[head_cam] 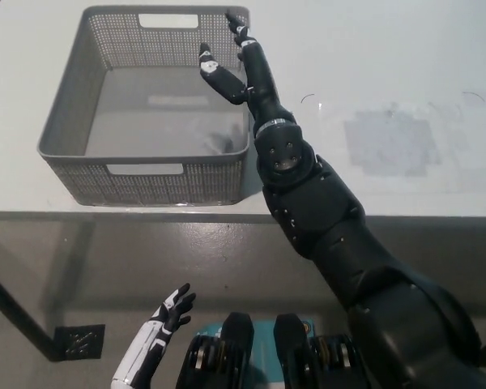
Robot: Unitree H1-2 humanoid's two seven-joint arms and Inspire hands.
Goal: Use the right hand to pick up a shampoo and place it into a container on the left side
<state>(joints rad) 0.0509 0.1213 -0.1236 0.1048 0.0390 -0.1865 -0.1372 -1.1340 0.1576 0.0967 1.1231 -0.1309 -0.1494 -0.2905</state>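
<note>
My black right hand [236, 58] is open, its fingers spread above the right side of the grey mesh basket [65, 121] at the table's left, and it holds nothing. Inside the basket, by its right wall, a faint blurred smear [216, 139] lies on the floor; it may be the shampoo bottle, but I cannot tell. My white left hand [167, 318] rests low at the lower left, below the table edge, with its fingers apart.
The white table [373, 49] stretches to the right of the basket, with a grey square patch [393, 142] on it. The table's front edge runs across just below the basket. The floor shows beneath.
</note>
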